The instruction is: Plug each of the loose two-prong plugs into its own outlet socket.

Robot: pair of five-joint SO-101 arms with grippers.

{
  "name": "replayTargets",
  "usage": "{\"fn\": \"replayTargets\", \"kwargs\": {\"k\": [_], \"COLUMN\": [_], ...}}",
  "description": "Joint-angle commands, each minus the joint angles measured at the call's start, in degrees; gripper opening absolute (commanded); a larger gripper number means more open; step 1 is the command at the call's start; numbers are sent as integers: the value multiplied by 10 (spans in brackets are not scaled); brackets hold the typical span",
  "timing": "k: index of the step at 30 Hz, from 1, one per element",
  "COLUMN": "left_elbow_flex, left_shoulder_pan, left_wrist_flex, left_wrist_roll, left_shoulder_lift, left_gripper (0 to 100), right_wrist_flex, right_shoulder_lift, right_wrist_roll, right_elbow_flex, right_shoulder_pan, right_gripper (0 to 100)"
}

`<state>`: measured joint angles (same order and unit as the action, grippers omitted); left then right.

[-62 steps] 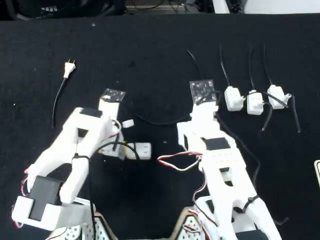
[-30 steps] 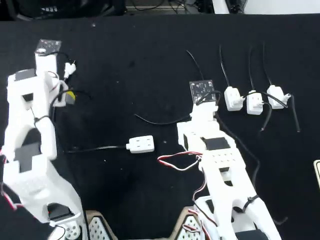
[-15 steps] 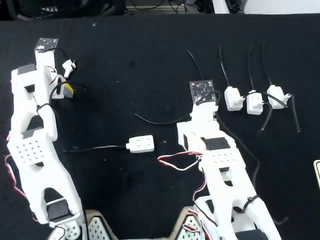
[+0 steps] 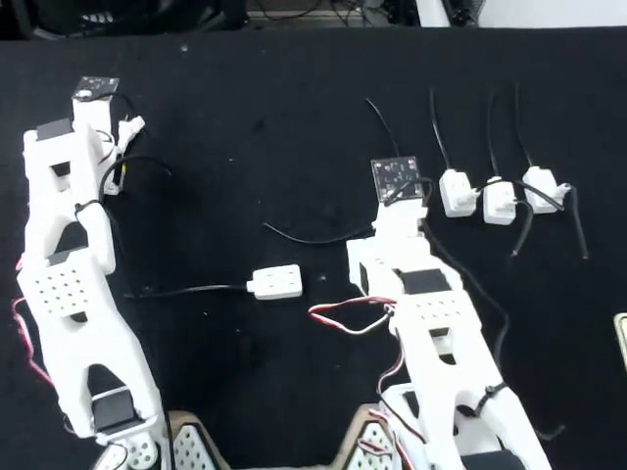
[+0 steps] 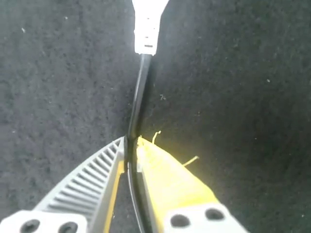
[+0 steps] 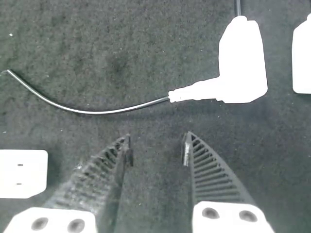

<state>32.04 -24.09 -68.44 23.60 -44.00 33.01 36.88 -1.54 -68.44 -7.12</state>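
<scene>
Item 1. Left gripper (image 5: pixel 130 141): the grey and yellow fingers are pressed together on the black cable (image 5: pixel 139 92) a little way behind the loose two-prong plug (image 5: pixel 147 24). The cable is pinched between the fingertips and is run back between the fingers.

Item 2. Loose two-prong plug: a white body is seen lying on the black table cover (image 4: pixel 245 117), at the far left of the table in the high view, just beside the head of the left arm (image 4: pixel 61 196). Its prongs cannot be made out.

Item 3. Free outlet socket (image 4: pixel 277 282): a white block is placed near the middle of the table, well apart from the loose plug. A black cord (image 4: pixel 186 290) is led from it toward the left. Two slots are shown on its face in the right wrist view.

Item 4. Right gripper (image 6: pixel 157 148): the fingers are spread apart with nothing between them, and are held over bare cover.

Item 5. Nearest outlet block (image 6: pixel 241 60): a white plug (image 6: pixel 194 91) is seated in its side, and a thin wire (image 6: pixel 92 110) is curved away from that plug.

Item 6. Three more outlet blocks (image 4: pixel 500 201) (image 4: pixel 544 188): these are set in a row to the right of the nearest block, each with a dark lead attached.
</scene>
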Motion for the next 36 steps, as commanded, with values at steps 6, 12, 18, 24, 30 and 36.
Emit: {"fn": "replayTargets", "kwargs": {"k": [6, 12, 18, 24, 30, 36], "left_elbow_flex": [160, 288, 289, 166, -22, -199], "left_shoulder_pan": [3, 35, 47, 74, 137, 204], "left_wrist_flex": [-195, -326, -325, -325, -320, -262], "left_wrist_roll": [-19, -70, -102, -114, -113, -113], "left_shoulder_lift": [12, 8, 15, 113, 299, 465], "left_gripper": [29, 29, 29, 29, 30, 30], "right_wrist_flex": [-4, -4, -4, -4, -4, -4], "right_shoulder_lift": [20, 20, 20, 20, 20, 20], "right_wrist_roll": [-2, -3, -3, -3, -3, -3], "right_elbow_flex": [42, 42, 41, 41, 41, 42], "right_shoulder_pan": [9, 10, 10, 10, 11, 11], "right_gripper": [159, 159, 159, 159, 159, 159]}}
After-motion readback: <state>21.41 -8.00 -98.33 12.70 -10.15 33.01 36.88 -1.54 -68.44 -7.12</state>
